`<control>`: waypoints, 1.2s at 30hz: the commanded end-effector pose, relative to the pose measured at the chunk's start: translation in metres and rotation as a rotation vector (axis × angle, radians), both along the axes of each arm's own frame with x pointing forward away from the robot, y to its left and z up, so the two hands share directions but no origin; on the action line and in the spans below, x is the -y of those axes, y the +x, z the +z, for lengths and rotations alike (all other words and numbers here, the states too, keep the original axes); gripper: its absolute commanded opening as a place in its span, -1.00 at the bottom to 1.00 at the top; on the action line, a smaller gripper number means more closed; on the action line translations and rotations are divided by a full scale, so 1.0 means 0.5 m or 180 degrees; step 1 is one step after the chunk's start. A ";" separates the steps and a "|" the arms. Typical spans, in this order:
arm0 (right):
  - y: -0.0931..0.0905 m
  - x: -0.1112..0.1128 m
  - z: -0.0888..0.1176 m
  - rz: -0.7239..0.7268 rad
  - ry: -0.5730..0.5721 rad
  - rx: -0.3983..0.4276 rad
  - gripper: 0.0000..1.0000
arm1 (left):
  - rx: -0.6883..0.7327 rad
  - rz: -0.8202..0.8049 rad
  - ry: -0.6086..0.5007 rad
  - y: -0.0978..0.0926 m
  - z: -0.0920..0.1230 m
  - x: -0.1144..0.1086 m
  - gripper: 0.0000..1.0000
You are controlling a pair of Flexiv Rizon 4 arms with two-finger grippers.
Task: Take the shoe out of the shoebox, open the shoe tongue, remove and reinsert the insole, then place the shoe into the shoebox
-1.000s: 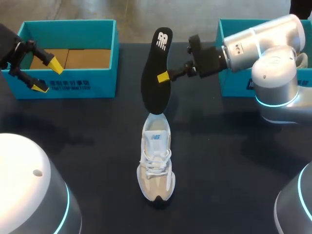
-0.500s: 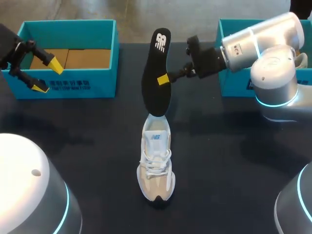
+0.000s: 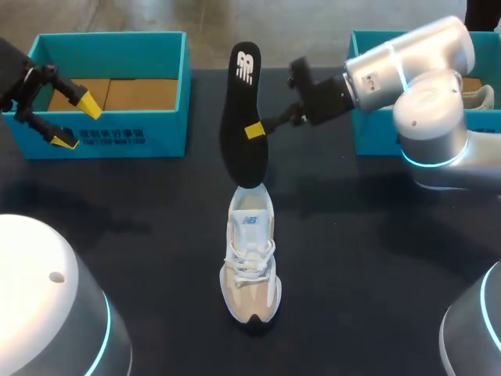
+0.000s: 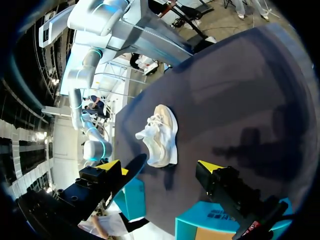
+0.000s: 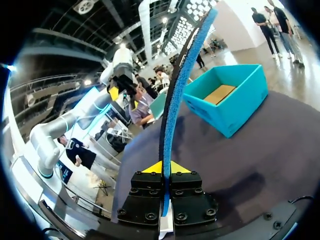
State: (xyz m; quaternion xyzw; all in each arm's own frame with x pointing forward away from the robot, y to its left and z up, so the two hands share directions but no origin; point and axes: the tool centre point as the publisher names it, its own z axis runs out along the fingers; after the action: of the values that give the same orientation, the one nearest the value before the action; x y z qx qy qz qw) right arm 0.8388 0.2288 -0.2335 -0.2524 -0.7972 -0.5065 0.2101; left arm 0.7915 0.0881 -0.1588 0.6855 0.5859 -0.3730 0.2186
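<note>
**Right gripper (image 3: 252,131) clamps the insole (image 3: 244,86) edge-on above the shoe**

The right gripper's yellow tips are pressed narrow on the insole (image 5: 175,100), one on each face, about halfway along its length. The right wrist view shows it as a thin dark-and-blue strip rising straight out from between them.

Nearest the robot, the shoe (image 3: 250,262) stands upright on the dark table (image 3: 368,251), toe towards me and heel opening away. The insole hangs steeply over that opening with its lower tip at the collar. Whether it touches I cannot tell.

I judge the insole light, thin and bendy foam, so a mid-length pinch should leave the free ends to flex. For feeding it in, a hold nearer the upper end would likely drive the tip better. The shoe is soft and light and may slide or tip if pushed, so a second hold at its heel would help.

The left gripper (image 3: 74,120) is spread wide and empty, at the front wall of the left shoebox (image 3: 109,37), well apart from the shoe. The right shoebox (image 3: 356,78) sits at the far right, behind the right arm. Bare table lies on both sides of the shoe, and both box walls stand at the far edge.
</note>
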 end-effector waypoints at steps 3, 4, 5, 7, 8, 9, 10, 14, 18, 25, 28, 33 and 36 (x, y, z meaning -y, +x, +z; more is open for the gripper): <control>0.002 -0.016 -0.007 -0.0013 -0.0008 0.0000 -1.00 | 0.0007 0.0001 0.0008 -0.002 0.000 0.000 1.00; 0.002 -0.016 -0.007 -0.0013 -0.0008 0.0000 -1.00 | 0.0007 0.0001 0.0008 -0.002 0.000 0.000 1.00; 0.002 -0.016 -0.007 -0.0013 -0.0008 0.0000 -1.00 | 0.0007 0.0001 0.0008 -0.002 0.000 0.000 1.00; 0.002 -0.016 -0.007 -0.0013 -0.0008 0.0000 -1.00 | 0.0007 0.0001 0.0008 -0.002 0.000 0.000 1.00; 0.002 -0.016 -0.007 -0.0013 -0.0008 0.0000 -1.00 | 0.0007 0.0001 0.0008 -0.002 0.000 0.000 1.00; 0.002 -0.016 -0.007 -0.0013 -0.0008 0.0000 -1.00 | 0.0007 0.0001 0.0008 -0.002 0.000 0.000 1.00; 0.002 -0.016 -0.007 -0.0013 -0.0008 0.0000 -1.00 | 0.0007 0.0001 0.0008 -0.002 0.000 0.000 1.00; 0.002 -0.016 -0.007 -0.0013 -0.0008 0.0000 -1.00 | 0.0007 0.0001 0.0008 -0.002 0.000 0.000 1.00; 0.002 -0.016 -0.007 -0.0013 -0.0008 0.0000 -1.00 | 0.0007 0.0001 0.0008 -0.002 0.000 0.000 1.00; -0.001 -0.013 -0.014 -0.0008 -0.0035 0.0001 -1.00 | 0.0007 0.0001 0.0008 -0.002 0.000 0.000 1.00; -0.004 -0.004 -0.022 -0.0030 -0.0041 -0.0053 -1.00 | 0.0007 0.0001 0.0008 -0.002 0.000 0.000 1.00; -0.014 -0.006 -0.032 0.0010 -0.0029 -0.0072 -1.00 | 0.0007 0.0001 0.0008 -0.002 0.000 0.000 1.00; -0.019 -0.009 -0.039 0.0021 -0.0018 -0.0076 -1.00 | 0.0007 0.0001 0.0008 -0.002 0.000 0.000 1.00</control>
State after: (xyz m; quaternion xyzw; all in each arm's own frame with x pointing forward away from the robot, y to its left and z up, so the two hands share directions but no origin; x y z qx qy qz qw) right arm 0.8306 0.2309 -0.2506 -0.2564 -0.7981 -0.4985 0.2210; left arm 0.7915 0.0880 -0.1592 0.6854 0.5858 -0.3730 0.2188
